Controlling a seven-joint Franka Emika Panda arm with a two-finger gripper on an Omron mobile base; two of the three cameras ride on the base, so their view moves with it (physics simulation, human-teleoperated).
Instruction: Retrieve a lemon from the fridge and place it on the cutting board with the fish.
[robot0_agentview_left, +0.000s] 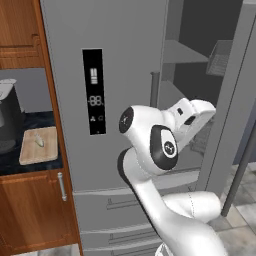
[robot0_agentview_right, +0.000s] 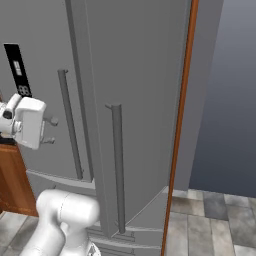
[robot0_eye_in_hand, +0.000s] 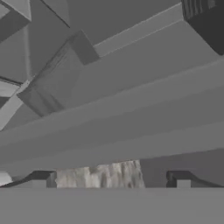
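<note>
Left base view: fish (robot0_agentview_left: 39, 142) on cutting board (robot0_agentview_left: 39, 145).

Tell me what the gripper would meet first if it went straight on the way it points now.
Probably the open right fridge door: the gripper, open, faces the door's inner side close ahead. Which part of it comes first is unclear, as depth is hard to judge.
</note>
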